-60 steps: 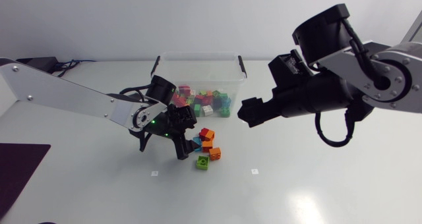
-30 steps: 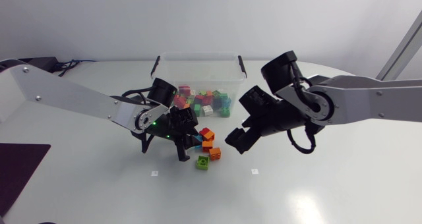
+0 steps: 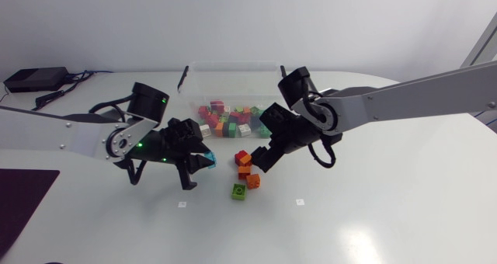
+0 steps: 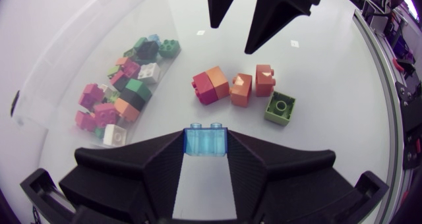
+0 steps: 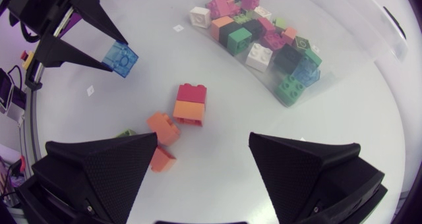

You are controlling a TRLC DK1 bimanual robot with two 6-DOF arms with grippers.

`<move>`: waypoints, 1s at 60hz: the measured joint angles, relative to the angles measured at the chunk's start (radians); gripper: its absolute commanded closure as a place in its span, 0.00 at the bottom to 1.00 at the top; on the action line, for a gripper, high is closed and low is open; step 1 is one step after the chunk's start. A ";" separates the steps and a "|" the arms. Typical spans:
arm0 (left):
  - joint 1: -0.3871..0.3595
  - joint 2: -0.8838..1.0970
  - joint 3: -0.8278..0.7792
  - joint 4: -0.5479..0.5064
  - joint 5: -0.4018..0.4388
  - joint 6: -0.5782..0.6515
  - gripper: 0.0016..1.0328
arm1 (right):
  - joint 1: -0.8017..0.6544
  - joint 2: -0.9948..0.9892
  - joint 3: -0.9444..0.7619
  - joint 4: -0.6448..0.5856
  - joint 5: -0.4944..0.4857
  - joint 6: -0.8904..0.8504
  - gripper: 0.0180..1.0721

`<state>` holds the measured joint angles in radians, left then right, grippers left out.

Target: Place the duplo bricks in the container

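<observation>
Starting with head view: left gripper (image 3: 203,161) clamped on a translucent blue brick (image 3: 207,158), held off the table (image 3: 373,217), beside the loose pile. Right gripper (image 3: 255,161) sits over the pile, just in front of the container (image 3: 233,68); can't judge its finger spread from here. On the table: red-orange stack (image 3: 243,158), two orange bricks (image 3: 252,180), green brick (image 3: 238,191). Container holds a heap of mixed bricks. Left wrist view: left gripper (image 4: 206,145) has both fingers pressed on the blue brick (image 4: 206,137) from two sides, studs up. Ahead of it lie the red-orange stack (image 4: 211,85), two orange bricks (image 4: 252,85) and the green brick (image 4: 280,108); the right gripper (image 4: 241,20) hangs beyond them, fingers parted. Right wrist view: right gripper (image 5: 203,141) wide open, nothing touching its fingers; red-orange stack (image 5: 190,104) ahead of it, orange bricks (image 5: 163,128) near one finger. Container (image 5: 369,33) off to one side, left gripper (image 5: 99,46) with the blue brick (image 5: 120,58) to the other.
</observation>
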<state>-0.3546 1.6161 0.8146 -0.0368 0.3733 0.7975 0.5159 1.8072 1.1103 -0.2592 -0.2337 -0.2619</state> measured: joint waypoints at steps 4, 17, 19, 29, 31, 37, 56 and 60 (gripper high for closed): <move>0.019 -0.053 -0.017 -0.009 0.008 0.000 0.74 | 0.013 0.017 0.024 -0.003 0.004 0.008 0.05; 0.091 -0.200 -0.028 -0.017 0.038 -0.020 0.74 | 0.045 0.067 0.086 -0.016 0.028 0.035 0.05; 0.102 -0.219 -0.029 -0.017 0.043 -0.029 0.74 | 0.048 0.074 0.096 -0.024 0.029 0.039 0.05; 0.156 -0.299 -0.029 -0.037 0.071 -0.048 0.74 | 0.074 0.113 0.137 -0.058 0.067 0.047 0.05; 0.166 -0.311 -0.029 -0.041 0.076 -0.057 0.74 | 0.080 0.125 0.151 -0.073 0.071 0.051 0.05; 0.191 -0.340 -0.029 -0.043 0.094 -0.072 0.74 | 0.087 0.167 0.185 -0.087 0.079 0.055 0.10; 0.217 -0.355 -0.029 -0.043 0.117 -0.121 0.74 | 0.086 0.232 0.252 -0.116 0.108 0.076 0.26; 0.217 -0.355 -0.029 -0.043 0.117 -0.121 0.74 | 0.086 0.246 0.262 -0.121 0.111 0.079 0.30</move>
<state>-0.1375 1.2610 0.7860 -0.0795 0.4904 0.6762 0.6022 2.0529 1.3727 -0.3798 -0.1223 -0.1829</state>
